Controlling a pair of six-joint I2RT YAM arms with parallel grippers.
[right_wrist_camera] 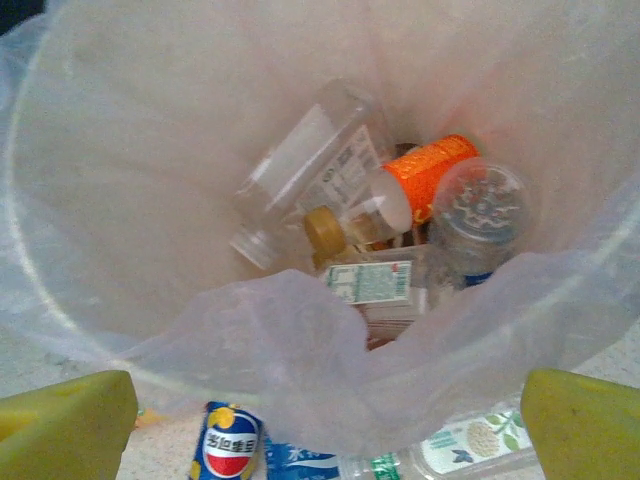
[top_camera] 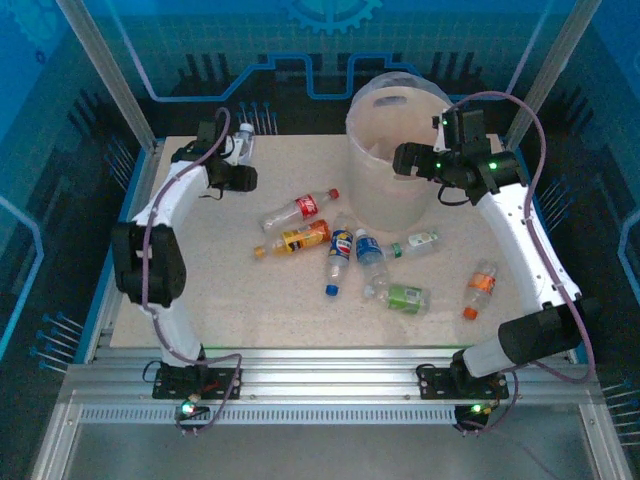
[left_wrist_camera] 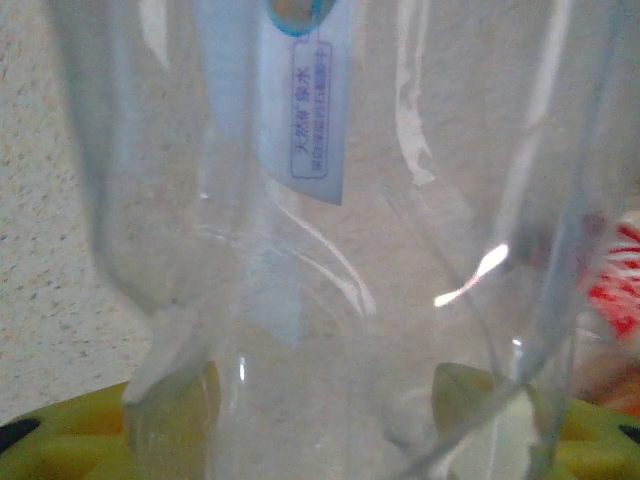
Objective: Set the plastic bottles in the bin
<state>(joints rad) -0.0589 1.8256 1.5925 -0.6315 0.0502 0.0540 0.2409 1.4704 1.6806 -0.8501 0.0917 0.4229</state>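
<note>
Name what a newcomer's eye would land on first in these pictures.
The big off-white bin at the far middle of the table, with the open right pincer poised over it and several bottles heaped inside. Next, the loose bottles scattered on the table in front of it, and at the far left the left pincer around a clear bottle.

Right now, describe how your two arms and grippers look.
Both the left arm and right arm are white curved shells with black joints, a purple cable looping along each. Green lights glow near their bases. The gripper fingers are yellow.
</note>
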